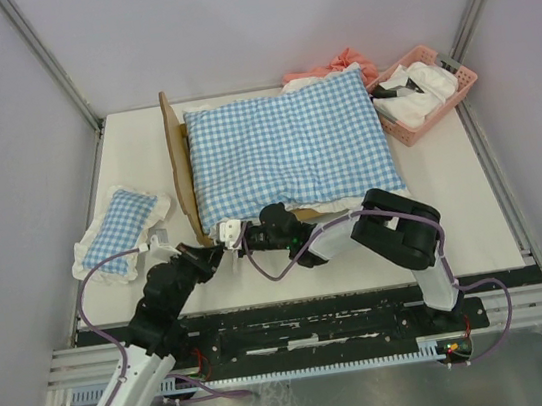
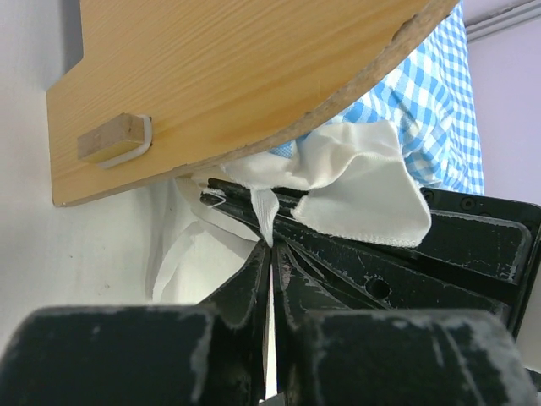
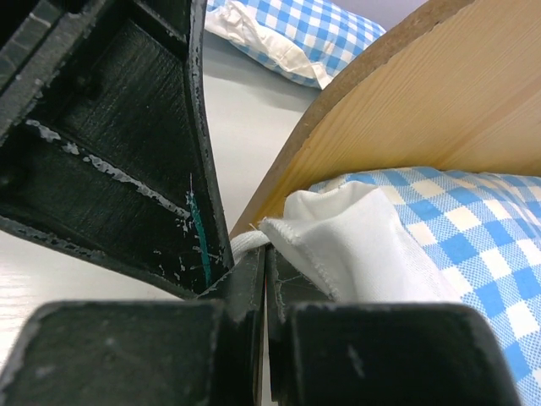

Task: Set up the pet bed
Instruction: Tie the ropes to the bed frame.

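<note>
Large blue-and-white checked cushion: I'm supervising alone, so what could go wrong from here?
Both the left gripper and right gripper pinch the white frill of the large blue-checked cushion; a pull could drag it askew. The curved headboard of the light-wood pet bed stands beside them; a sideways move might shove it.

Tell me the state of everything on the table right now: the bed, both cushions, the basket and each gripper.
bed: upright, under the cushion.
cushion: spread flat over the bed, near corner pinched.
pillow: flat on the table, left of the bed.
basket: upright, holding white items.
left gripper: shut on the cushion's frill.
right gripper: shut on the cushion's frill.
</note>
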Controlling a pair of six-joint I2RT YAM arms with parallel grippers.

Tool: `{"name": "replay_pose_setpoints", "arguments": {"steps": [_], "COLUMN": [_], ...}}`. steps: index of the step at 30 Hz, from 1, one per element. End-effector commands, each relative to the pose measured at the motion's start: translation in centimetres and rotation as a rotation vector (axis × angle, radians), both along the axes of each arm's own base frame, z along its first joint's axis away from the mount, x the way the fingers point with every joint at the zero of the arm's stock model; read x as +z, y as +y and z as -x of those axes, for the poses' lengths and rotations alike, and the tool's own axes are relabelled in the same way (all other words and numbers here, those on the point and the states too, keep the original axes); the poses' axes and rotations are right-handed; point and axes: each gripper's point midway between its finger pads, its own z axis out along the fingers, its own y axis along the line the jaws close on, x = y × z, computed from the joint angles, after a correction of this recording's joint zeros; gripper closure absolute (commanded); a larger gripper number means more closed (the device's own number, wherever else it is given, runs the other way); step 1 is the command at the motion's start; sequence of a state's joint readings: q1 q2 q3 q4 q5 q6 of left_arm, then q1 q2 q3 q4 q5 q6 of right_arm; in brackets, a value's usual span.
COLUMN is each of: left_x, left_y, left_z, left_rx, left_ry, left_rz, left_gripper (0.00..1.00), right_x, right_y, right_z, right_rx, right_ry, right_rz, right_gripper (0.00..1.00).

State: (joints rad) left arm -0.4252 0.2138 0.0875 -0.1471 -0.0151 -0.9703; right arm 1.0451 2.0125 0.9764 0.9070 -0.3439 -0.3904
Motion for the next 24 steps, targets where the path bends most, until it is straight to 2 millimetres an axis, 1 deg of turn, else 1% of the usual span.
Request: {"name": "replay_pose_setpoints", "arguments": {"steps": [1, 2, 4, 8, 12, 15, 19, 21, 24], "left_x": [2.1, 2.1, 2.2, 2.1, 3.0, 3.8, 4.0, 3.6, 3.0], "left_y": [-0.3, -0.2, 0.1, 1.1, 2.1, 3.1, 4.9, 5.5, 5.7], "left_z": [-0.1, 0.0, -0.1, -0.2, 0.0, 0.3, 0.4, 0.4, 0.1], "left_rx": [-0.025, -0.021, -0.002, 0.058, 0.107, 0.160, 0.273, 0.325, 0.374], "left_ry": [-0.047, -0.044, -0.039, -0.011, 0.003, 0.016, 0.053, 0.080, 0.122], "left_rz": [-0.009, -0.009, -0.006, -0.017, -0.023, -0.016, 0.007, 0.028, 0.085], "left_gripper": [0.89, 0.86, 0.77, 0.69, 0.61, 0.57, 0.53, 0.54, 0.57], "right_x": [1.8, 1.8, 1.9, 1.7, 1.4, 1.6, 1.8, 2.0, 2.2], "right_y": [1.1, 1.1, 1.1, 1.0, 1.2, 1.3, 1.2, 1.2, 1.3], "right_z": [-0.1, -0.1, -0.1, -0.2, -0.3, -0.3, -0.4, -0.3, -0.3], "right_rx": [0.034, 0.035, 0.035, 0.031, 0.027, 0.028, 0.027, 0.028, 0.031], "right_ry": [-0.011, -0.012, -0.014, -0.013, -0.008, -0.008, -0.013, -0.017, -0.020], "right_rz": [-0.053, -0.053, -0.055, -0.052, -0.053, -0.060, -0.061, -0.061, -0.064], "right_gripper": [0.98, 0.98, 0.98, 0.98, 0.98, 0.98, 0.98, 0.98, 0.98]}}
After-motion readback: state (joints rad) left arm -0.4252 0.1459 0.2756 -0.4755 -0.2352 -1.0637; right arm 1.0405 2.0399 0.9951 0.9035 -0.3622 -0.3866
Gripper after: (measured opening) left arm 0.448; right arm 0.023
